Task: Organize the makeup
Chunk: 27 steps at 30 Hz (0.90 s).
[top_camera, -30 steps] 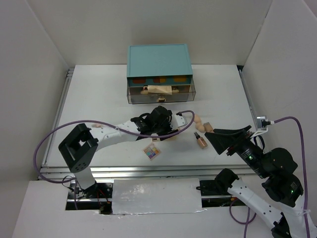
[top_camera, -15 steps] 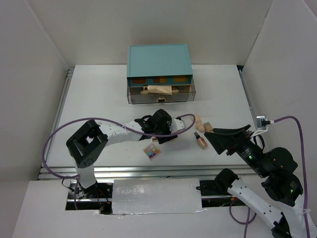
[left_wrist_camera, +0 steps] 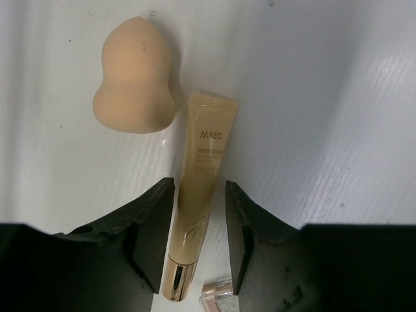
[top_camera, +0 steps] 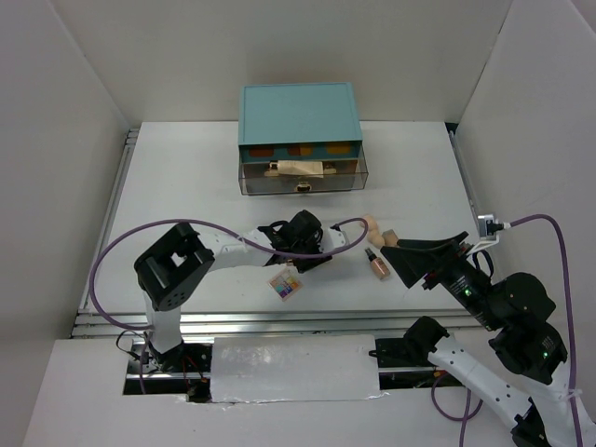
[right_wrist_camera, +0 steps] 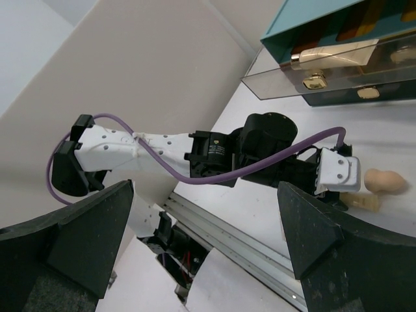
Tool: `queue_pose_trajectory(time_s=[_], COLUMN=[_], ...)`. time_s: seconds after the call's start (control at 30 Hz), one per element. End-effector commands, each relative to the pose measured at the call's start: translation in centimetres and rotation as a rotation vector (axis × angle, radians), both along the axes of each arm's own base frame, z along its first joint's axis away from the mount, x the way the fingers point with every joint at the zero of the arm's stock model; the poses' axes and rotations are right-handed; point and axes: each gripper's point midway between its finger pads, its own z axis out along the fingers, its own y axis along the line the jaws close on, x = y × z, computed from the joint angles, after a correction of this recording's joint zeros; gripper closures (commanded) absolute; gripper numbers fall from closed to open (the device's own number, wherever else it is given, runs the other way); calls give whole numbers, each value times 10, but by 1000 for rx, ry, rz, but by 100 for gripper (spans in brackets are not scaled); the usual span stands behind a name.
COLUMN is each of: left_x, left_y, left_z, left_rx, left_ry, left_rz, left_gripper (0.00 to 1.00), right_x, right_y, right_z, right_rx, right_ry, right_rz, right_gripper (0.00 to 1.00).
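On the white worktop (top_camera: 186, 186), around mid-frame in the top view, the left tool (left_wrist_camera: 199, 188) straddles the beige tube (left_wrist_camera: 207, 156), its jaws spread with slim gaps. The right tool (right_wrist_camera: 205, 188) gapes empty. An off-centre squeeze may skid the tube into the peach sponge (left_wrist_camera: 134, 78) just beside it, upper left. The tube's long axis runs vertically in the wrist frame, gold cap down.

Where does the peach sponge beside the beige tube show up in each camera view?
Left wrist: the peach sponge is upper left, ahead of the left hand, beside the beige tube.
Top external: hidden beneath that hand.
Right wrist: at the far right edge, low down.
Shared landmark: the left hand, next to the sponge in both wrist views.
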Motion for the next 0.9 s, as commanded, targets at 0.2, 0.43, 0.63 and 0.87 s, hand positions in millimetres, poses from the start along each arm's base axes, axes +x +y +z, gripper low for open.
queue_pose_trajectory(time_s=[0.2, 0.43, 0.63, 0.87], left_x=[-8, 1, 2, -13], left_y=[-1, -16, -24, -31], left_z=[4, 63, 115, 200], left_rx=[-10, -57, -118, -191], left_ry=[42, -83, -153, -278], left_rz=[17, -7, -31, -82], left_gripper=[58, 65, 66, 66], right_x=[-6, -6, -10, -13], right_y=[-7, -5, -12, -19], right_z=[20, 21, 25, 34], right_rx=[29, 31, 43, 45], right_ry=[-75, -72, -80, -98], right_rz=[-7, 1, -14, -31], right_gripper=[0, 0, 0, 0])
